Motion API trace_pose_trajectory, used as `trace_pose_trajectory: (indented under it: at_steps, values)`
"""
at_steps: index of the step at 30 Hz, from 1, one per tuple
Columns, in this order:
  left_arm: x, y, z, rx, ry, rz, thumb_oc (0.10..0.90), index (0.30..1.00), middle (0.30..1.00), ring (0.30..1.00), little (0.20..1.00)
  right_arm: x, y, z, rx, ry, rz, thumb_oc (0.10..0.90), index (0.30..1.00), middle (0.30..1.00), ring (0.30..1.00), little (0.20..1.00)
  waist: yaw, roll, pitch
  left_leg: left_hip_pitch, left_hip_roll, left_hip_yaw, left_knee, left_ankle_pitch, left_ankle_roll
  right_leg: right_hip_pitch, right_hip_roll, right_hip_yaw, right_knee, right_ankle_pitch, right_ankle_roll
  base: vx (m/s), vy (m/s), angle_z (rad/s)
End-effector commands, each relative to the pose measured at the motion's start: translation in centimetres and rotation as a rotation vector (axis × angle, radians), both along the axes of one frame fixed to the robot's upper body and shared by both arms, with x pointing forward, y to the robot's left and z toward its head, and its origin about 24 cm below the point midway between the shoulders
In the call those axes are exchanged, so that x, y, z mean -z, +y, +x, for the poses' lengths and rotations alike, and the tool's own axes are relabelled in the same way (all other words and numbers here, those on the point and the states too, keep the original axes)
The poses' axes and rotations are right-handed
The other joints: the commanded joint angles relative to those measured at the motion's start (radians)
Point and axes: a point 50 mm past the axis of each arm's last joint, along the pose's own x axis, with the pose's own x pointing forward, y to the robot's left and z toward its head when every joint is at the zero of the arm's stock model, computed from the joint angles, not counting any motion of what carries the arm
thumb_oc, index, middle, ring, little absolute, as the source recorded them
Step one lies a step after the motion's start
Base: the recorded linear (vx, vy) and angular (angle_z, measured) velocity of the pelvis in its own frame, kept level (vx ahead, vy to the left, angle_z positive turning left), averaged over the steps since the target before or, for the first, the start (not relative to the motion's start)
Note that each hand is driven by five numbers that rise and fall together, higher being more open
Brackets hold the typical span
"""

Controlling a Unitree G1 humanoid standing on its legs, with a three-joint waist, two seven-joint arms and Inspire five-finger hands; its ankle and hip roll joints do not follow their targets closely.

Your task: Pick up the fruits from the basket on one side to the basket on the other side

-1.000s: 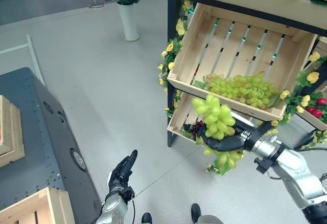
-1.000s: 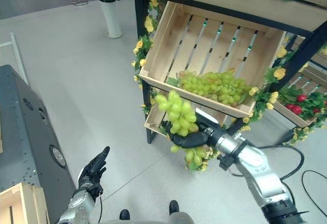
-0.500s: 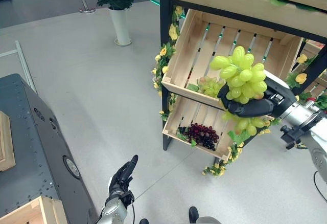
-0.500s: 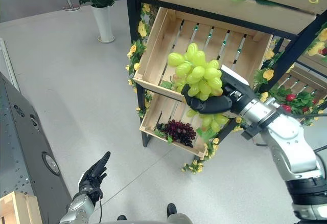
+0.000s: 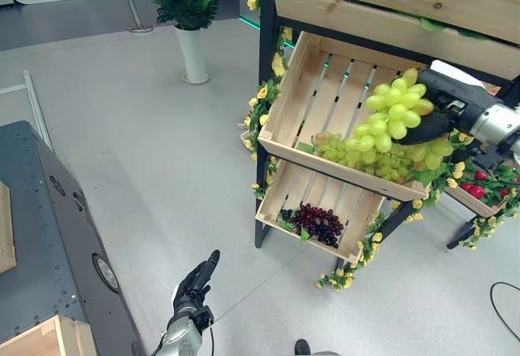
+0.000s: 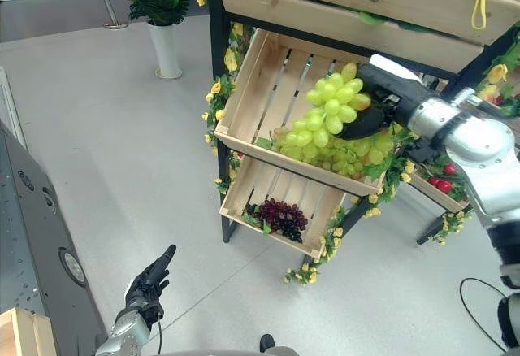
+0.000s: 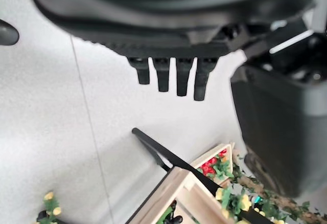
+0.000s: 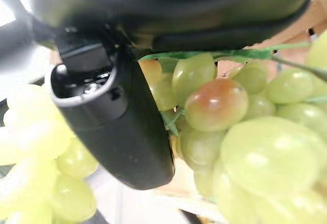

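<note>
Over the upper crate (image 5: 302, 88) of the wooden rack, the right hand (image 5: 435, 124) is holding a bunch of green grapes (image 5: 390, 118) w/ fingers & thumb curled round it; its wrist view is showing the thumb (image 8: 120, 132) pressing against the grapes. Bunch is hanging just above more green grapes (image 5: 357, 154) lying at the crate's front edge. Lower crate (image 5: 280, 201) is holding dark purple grapes (image 5: 315, 219). Red fruit (image 5: 475, 190) is sitting in a crate farther right, among yellow flowers. Left hand (image 5: 195, 279) is hovering low over the floor, well apart from the rack, fingers straight & holding nothing. Potted plant (image 5: 188, 2) is standing behind, left of the rack.
</note>
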Motion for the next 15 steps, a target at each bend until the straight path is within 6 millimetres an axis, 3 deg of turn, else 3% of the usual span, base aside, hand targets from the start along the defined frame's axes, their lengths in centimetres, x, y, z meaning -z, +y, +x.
trace_pose_trajectory:
  at_steps: [1, 5, 9, 15]
  values:
    - [-2.2, 0.4, 3.6, 0.063, -0.150, 0.080, 0.800, 0.900, 0.900, 0.900, 0.900, -9.0, -1.6, -0.7, 0.162, -0.377, -0.028, 0.400, 0.300, 0.300, 0.300, 0.300, 0.053, -0.028, -0.062, 0.008, -0.035, -0.034, 0.009, -0.081, 0.007, 0.059, 0.033, -0.075, 0.002, -0.010, -0.035, 0.00, 0.008, 0.07]
    - [-2.3, 0.4, 3.7, 0.065, -0.147, 0.081, 0.800, 0.900, 0.900, 0.900, 0.900, -9.9, -2.2, 0.1, 0.241, -0.366, -0.039, 0.400, 0.300, 0.300, 0.300, 0.300, 0.068, -0.029, -0.063, 0.005, -0.038, -0.042, 0.009, -0.080, 0.007, 0.061, 0.031, -0.083, 0.002, -0.011, -0.034, 0.00, 0.005, 0.05]
    - [-2.2, 0.4, 3.8, 0.073, -0.142, 0.079, 0.800, 0.900, 0.900, 0.900, 0.900, -9.5, -2.6, 1.0, 0.297, -0.341, -0.001, 0.400, 0.300, 0.300, 0.300, 0.300, 0.081, -0.026, -0.062, 0.006, -0.041, -0.050, 0.009, -0.079, 0.007, 0.064, 0.028, -0.091, 0.002, -0.012, -0.036, 0.00, 0.010, 0.03]
    - [-2.3, 0.1, 4.0, 0.102, -0.137, 0.073, 0.800, 0.900, 0.900, 0.900, 0.900, -9.5, -4.6, 2.1, 0.511, -0.378, -0.146, 0.400, 0.300, 0.300, 0.300, 0.300, 0.111, -0.022, -0.057, 0.005, -0.042, -0.064, 0.009, -0.079, 0.008, 0.070, 0.023, -0.108, 0.002, -0.014, -0.036, 0.00, 0.011, 0.07]
